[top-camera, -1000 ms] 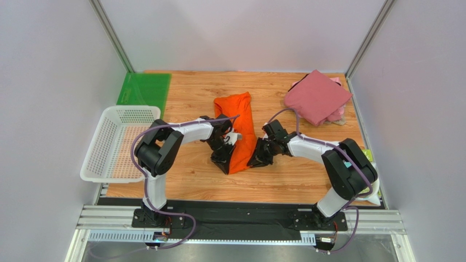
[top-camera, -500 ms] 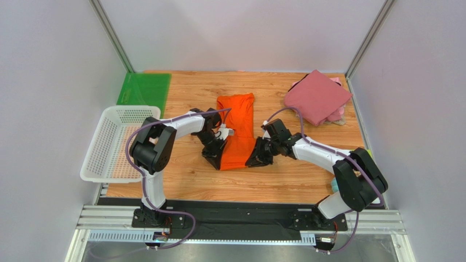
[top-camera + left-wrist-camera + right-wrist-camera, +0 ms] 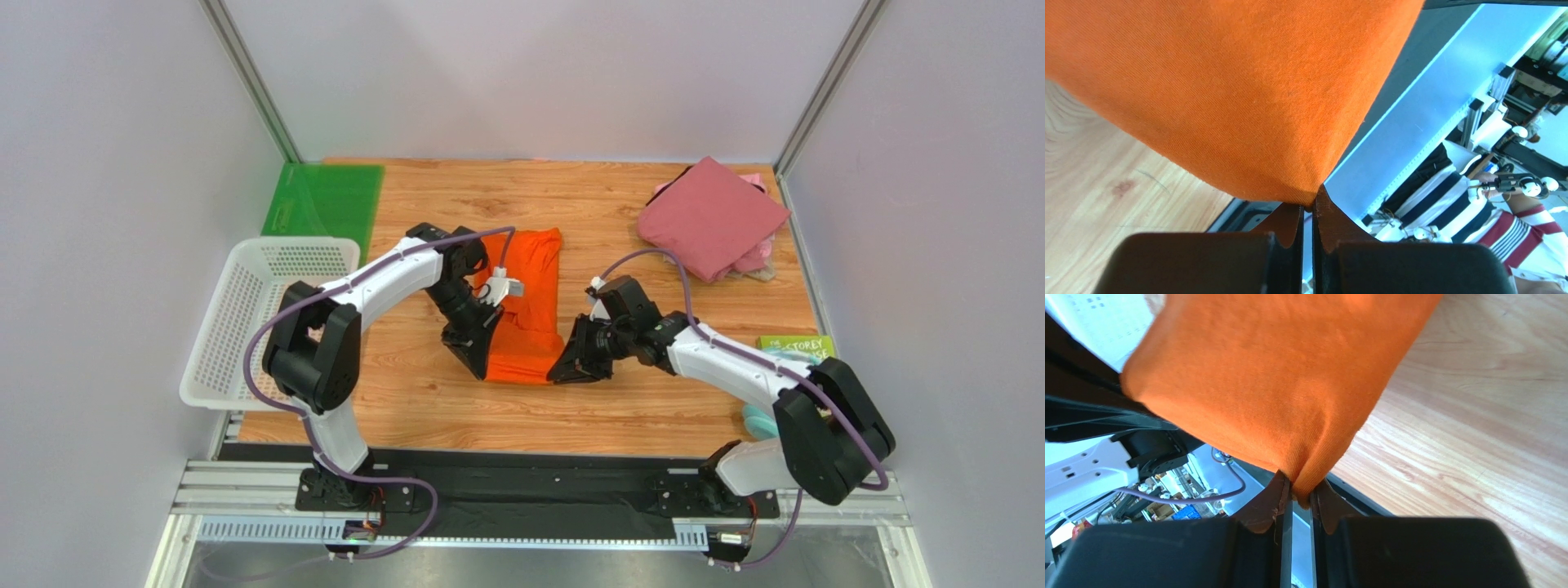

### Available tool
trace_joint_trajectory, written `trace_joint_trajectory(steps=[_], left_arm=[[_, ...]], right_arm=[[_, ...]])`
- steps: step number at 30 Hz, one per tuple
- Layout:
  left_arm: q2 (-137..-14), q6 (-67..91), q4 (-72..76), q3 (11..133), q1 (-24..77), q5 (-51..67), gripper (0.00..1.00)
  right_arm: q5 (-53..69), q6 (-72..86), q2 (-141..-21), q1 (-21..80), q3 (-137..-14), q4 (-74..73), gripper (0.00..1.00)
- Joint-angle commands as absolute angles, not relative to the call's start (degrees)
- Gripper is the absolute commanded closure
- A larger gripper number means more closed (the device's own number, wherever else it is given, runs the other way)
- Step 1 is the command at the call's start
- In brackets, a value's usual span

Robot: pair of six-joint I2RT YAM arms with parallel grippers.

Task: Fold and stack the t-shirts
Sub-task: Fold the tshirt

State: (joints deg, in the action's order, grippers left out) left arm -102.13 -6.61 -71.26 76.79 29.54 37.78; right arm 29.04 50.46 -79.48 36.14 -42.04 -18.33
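So, left gripper (image 3: 1310,211) is clamped tight on the very tip of one corner of the orange shirt (image 3: 528,306), with barely a sliver of cloth between the jaws. Right gripper (image 3: 1300,499) is pinched on the other near corner. It's got a fatter bunch of fabric wedged in, so its jaws sit a bit apart around it. The shirt hangs stretched between the two of them with that hem lifted off the table (image 3: 405,404). The rest runs away from both grippers and lies on the wood further out.

Looks to me like they're mid-fold, about to carry the held hem over onto the far end. What worries me is the left pinch. With that little cloth in it, any tug from the right side could pop the corner out, and then the hem flops and you get a crooked fold. Same deal if one arm travels faster than the other: the edge goes diagonal and the square comes out skewed. The middle could also sag and drag a wrinkle under.

Way out past the right gripper, the dusty rose shirt (image 3: 711,218) sits folded on top of a pink shirt (image 3: 763,255), well apart from all this. Basket (image 3: 272,245) is off to the outside of the left gripper, not involved.
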Motion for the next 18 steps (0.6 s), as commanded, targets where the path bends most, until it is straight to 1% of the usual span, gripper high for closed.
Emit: trace_joint_trajectory(steps=[1,8,15,18], left_arm=[[-99.9,-8.5,-77.3,77.8,28.8,38.1,1.00],[-99.2,-7.6,-77.6,78.3,28.7,38.1,1.00],[-97.9,-7.5,-78.7,82.1,28.0,36.3,1.00],[-99.5,-7.2,-78.8,85.5,26.5,34.4,1.00]], right_arm=[[26.6,51.7,-75.7,36.3,-43.9,-22.0,0.89],[26.1,49.9,-75.4,36.4,-50.6,-25.9,0.89],[26.8,47.8,-80.3,35.8,-57.7,-27.2,0.90],[27.5,46.8,-83.4,34.8,-60.9,-27.4,0.90]])
